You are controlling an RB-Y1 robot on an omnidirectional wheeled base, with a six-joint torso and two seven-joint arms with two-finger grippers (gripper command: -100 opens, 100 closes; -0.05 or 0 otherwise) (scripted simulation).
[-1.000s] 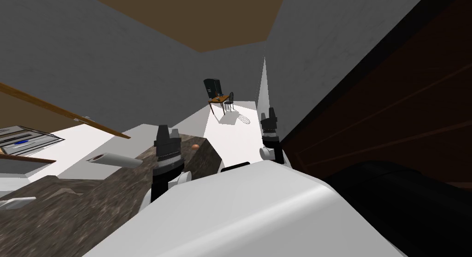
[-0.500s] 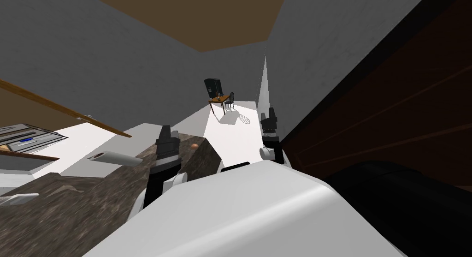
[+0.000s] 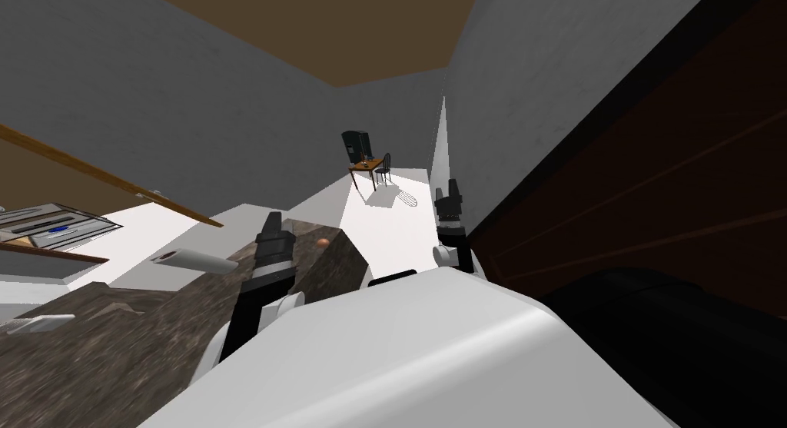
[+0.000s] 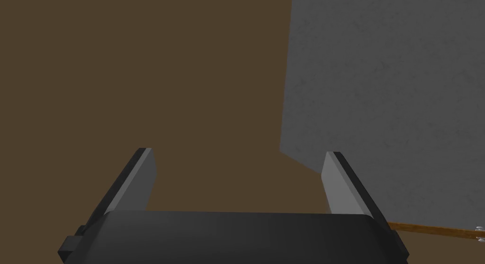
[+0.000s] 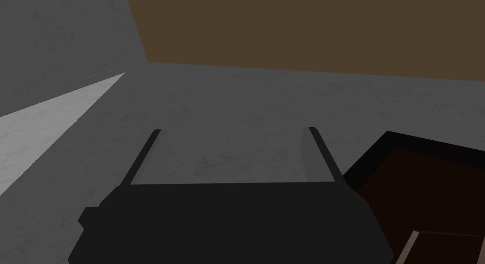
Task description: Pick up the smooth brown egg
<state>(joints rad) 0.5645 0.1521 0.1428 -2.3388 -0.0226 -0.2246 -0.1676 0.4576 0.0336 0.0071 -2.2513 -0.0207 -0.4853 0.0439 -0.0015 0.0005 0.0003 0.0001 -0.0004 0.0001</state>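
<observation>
A small brown egg (image 3: 323, 242) lies near the far right corner of the dark mottled counter (image 3: 154, 331) in the head view. My left gripper (image 3: 278, 219) is raised over the counter, just left of the egg and apart from it. In the left wrist view its fingers (image 4: 142, 180) stand wide apart with nothing between them, so the left gripper (image 4: 237, 178) is open. My right gripper (image 3: 449, 187) is held up beside the grey wall, well right of the egg. The right gripper (image 5: 233, 154) is open and empty too.
A white roll (image 3: 192, 259) and a flat white object (image 3: 40, 323) lie on the counter to the left. A wire rack (image 3: 54, 225) hangs at far left. A dark brown door (image 3: 653, 200) stands close on the right. A small table with a chair (image 3: 369, 170) is far off.
My left arm has leaned over to the left, its gripper staying near the egg. The whole head view has shifted slightly. The right arm has not moved.
</observation>
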